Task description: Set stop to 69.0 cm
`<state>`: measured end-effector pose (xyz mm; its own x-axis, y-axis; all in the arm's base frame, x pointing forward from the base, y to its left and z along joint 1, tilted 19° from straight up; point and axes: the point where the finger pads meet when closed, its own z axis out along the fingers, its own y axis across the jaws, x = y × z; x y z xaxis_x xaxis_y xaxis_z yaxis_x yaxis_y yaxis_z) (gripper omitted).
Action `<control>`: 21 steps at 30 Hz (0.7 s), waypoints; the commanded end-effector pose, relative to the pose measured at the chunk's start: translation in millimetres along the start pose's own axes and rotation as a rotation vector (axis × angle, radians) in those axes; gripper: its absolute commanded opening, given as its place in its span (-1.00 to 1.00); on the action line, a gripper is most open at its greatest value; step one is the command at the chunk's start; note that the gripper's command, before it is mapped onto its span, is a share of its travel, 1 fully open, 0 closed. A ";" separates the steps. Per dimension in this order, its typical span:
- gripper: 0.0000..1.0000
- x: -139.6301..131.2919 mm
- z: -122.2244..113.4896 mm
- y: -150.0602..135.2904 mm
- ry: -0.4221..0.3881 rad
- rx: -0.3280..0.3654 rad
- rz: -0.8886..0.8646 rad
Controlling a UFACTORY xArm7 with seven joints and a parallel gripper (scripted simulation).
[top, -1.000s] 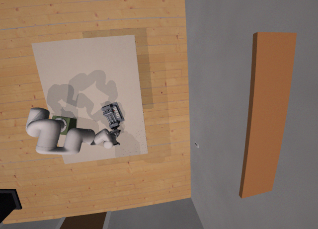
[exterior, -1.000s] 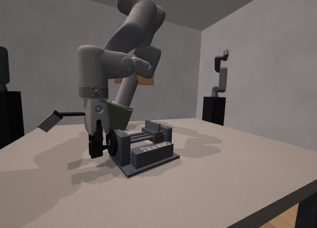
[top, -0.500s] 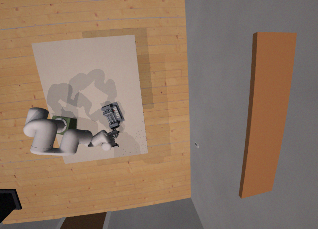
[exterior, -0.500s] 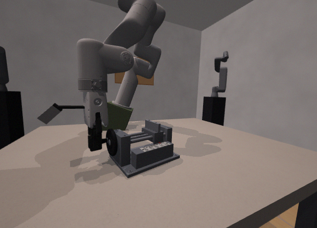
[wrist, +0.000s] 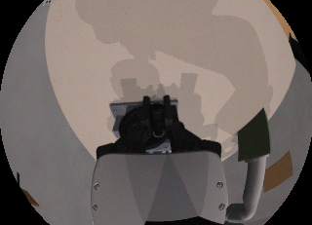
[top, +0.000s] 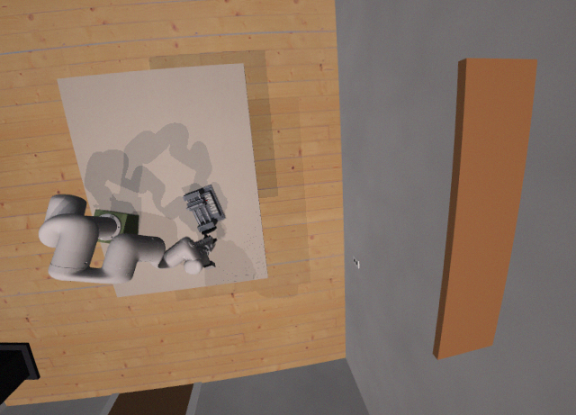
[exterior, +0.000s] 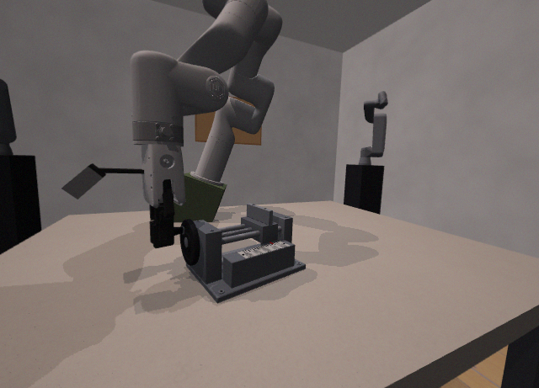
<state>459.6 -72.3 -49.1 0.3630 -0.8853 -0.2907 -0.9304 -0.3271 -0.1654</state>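
Note:
A grey stop fixture (exterior: 246, 255) sits on the beige table, with a black handwheel (exterior: 188, 243) at its near-left end, two rods, a sliding stop block (exterior: 260, 224) near the far end and a scale strip (exterior: 263, 249) along the front. It also shows in the top view (top: 203, 207). My gripper (exterior: 162, 232) points down at the left of the wheel and is shut on the handwheel's crank handle (exterior: 174, 230). In the wrist view the dark fingers cover the handle, with the fixture behind them.
The arm's green base (exterior: 200, 199) stands behind the fixture. A flat grey camera plate (exterior: 82, 181) sticks out left from the wrist. Another robot on a black pedestal (exterior: 365, 188) stands past the table's far right corner.

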 end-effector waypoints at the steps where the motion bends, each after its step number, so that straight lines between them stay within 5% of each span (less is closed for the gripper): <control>1: -0.88 1.3 -6.8 -7.0 0.003 0.004 -0.001; 21: -0.88 1.2 -11.0 -25.4 0.003 0.004 -0.001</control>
<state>479.4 -68.7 -35.8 0.3641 -0.8853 -0.2893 -0.9298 -0.3273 -0.1686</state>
